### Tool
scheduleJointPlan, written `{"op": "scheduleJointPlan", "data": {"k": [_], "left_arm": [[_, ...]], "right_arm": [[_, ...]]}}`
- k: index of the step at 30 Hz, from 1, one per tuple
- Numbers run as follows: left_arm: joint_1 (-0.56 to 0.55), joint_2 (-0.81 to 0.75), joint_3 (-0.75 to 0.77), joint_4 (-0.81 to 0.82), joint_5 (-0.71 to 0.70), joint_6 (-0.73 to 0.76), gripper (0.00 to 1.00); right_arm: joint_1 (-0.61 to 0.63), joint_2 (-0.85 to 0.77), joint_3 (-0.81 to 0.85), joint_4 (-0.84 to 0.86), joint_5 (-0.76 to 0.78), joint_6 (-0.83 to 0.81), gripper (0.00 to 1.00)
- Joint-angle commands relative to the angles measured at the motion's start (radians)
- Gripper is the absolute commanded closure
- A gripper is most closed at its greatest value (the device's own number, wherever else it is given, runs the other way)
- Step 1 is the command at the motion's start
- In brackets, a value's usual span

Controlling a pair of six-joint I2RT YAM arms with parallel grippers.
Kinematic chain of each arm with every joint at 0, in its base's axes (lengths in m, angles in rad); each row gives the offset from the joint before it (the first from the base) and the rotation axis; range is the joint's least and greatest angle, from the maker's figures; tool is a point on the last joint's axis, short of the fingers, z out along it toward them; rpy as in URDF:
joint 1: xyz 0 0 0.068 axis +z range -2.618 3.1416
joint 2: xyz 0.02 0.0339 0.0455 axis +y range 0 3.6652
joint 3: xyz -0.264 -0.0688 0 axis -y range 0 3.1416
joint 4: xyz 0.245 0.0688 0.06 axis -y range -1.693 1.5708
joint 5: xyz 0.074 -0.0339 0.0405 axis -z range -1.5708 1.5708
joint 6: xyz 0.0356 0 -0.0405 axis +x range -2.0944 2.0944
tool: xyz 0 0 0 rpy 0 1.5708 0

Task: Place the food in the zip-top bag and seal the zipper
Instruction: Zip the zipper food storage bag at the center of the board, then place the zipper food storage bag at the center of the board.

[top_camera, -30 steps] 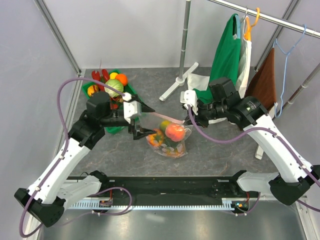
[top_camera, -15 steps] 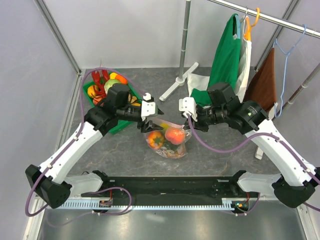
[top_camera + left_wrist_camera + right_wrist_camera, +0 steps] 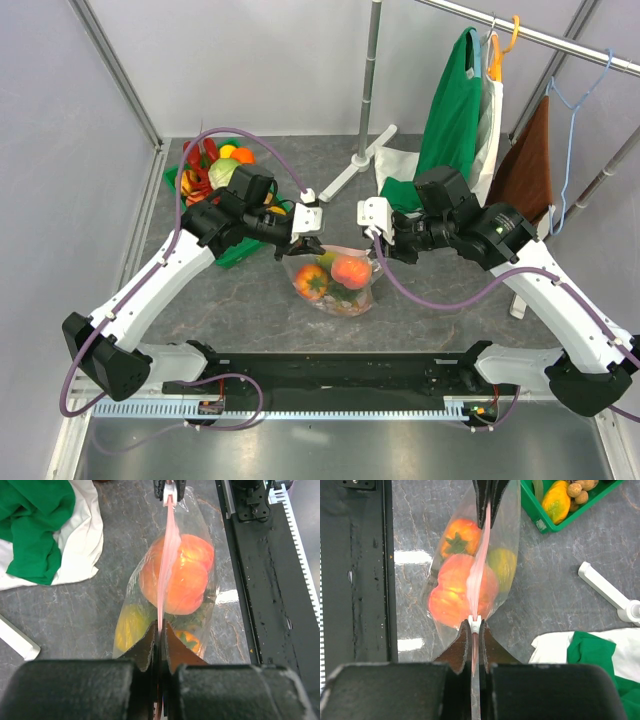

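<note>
Left gripper (image 3: 160,632) and right gripper (image 3: 475,627) each clamp an end of the zipper (image 3: 165,565), bag (image 3: 340,295) sagging just beside the tray (image 3: 540,522) (food (image 3: 180,580) inside); hold the strip taut and slide one pinch along it evenly

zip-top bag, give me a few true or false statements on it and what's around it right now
1. The left claw is shut on the zipper. True.
2. The right claw hangs open, clear of the zip-top bag. False: it is shut on the other end of the zipper.
3. A red-yellow peach sits inside the bag. True.
4. The green tray has nothing in it. False: toy food lies in it.
5. The zipper runs in a line from one claw to the other. True.
</note>
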Motion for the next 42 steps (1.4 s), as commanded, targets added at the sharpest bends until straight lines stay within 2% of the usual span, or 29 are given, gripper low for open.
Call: {"op": "scheduleJointPlan", "data": {"k": [1,5,12,13,15,16,19,21,24,28,35,39,42], "left_arm": [[0.018,-0.035,0.026,-0.048,-0.038,0.017,0.98],[0.067,-0.05,0.026,-0.057,-0.023,-0.003,0.98],[0.077,-0.047,0.039,-0.052,0.003,-0.022,0.98],[0.077,-0.044,0.045,-0.051,0.01,-0.026,0.98],[0.075,-0.023,0.065,-0.042,0.026,-0.049,0.98],[0.075,-0.012,0.076,-0.023,0.033,-0.081,0.98],[0.072,0.04,0.133,0.014,0.034,-0.152,0.98],[0.074,0.072,0.189,0.081,-0.007,-0.184,0.98],[0.077,0.154,0.304,0.124,-0.079,-0.186,0.98],[0.091,0.261,0.441,0.138,-0.105,-0.131,0.98],[0.092,0.402,0.581,0.141,-0.096,-0.097,0.98],[0.089,0.418,0.636,0.141,-0.084,-0.193,0.98],[0.062,0.401,0.653,0.136,-0.114,-0.377,0.98]], "right_arm": [[0.003,-0.033,-0.003,-0.034,0.063,-0.028,1.0],[0.003,-0.066,-0.024,-0.073,0.142,-0.042,1.0],[0.003,-0.119,-0.061,-0.077,0.169,-0.001,0.99],[0.003,-0.118,-0.057,-0.065,0.172,0.019,0.82],[0.003,-0.112,-0.038,-0.022,0.18,0.104,0.54],[0.003,-0.107,-0.03,-0.007,0.177,0.133,0.3],[0.001,-0.098,0.005,0.059,0.174,0.26,0.07],[-0.002,-0.101,0.025,0.119,0.178,0.363,0.02],[-0.043,-0.106,0.06,0.183,0.171,0.482,0.02],[-0.098,-0.109,0.123,0.245,0.136,0.619,0.02],[-0.138,-0.092,0.187,0.283,0.12,0.704,0.02],[-0.158,-0.095,0.183,0.283,0.143,0.71,0.02],[-0.166,-0.099,0.181,0.302,0.168,0.745,0.02]]}}
